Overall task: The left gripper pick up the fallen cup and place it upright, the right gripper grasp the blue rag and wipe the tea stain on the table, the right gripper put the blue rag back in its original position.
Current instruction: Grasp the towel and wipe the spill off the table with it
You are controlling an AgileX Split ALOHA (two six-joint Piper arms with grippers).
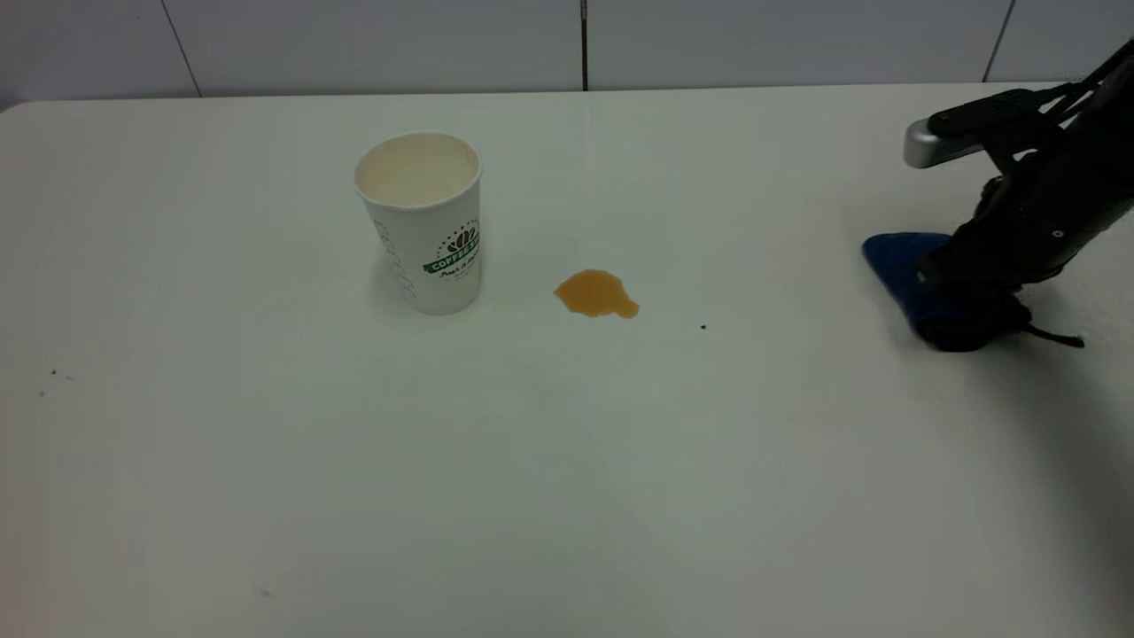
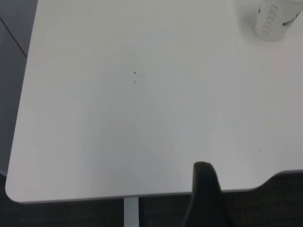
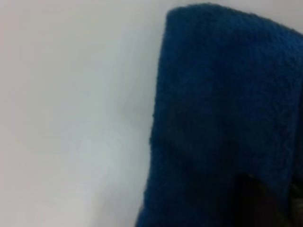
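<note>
The cup point(image 1: 428, 221) stands upright on the table point(image 1: 567, 461), left of centre, its cream inside empty; its base also shows in the left wrist view point(image 2: 277, 21). The tea stain point(image 1: 594, 293) lies a little to its right, amber and untouched. The blue rag point(image 1: 897, 262) lies at the table's right side. My right gripper point(image 1: 966, 323) is down on the rag's near end and shut on it; the rag point(image 3: 222, 109) fills much of the right wrist view. My left gripper point(image 2: 206, 191) is out of the exterior view and hangs over the table's edge, far from the cup.
A tiny dark speck point(image 1: 703, 327) lies right of the stain. A few small specks point(image 1: 53, 373) mark the table's left side. A tiled wall point(image 1: 567, 44) runs behind the table. A rounded table corner point(image 2: 14, 194) and dark floor show in the left wrist view.
</note>
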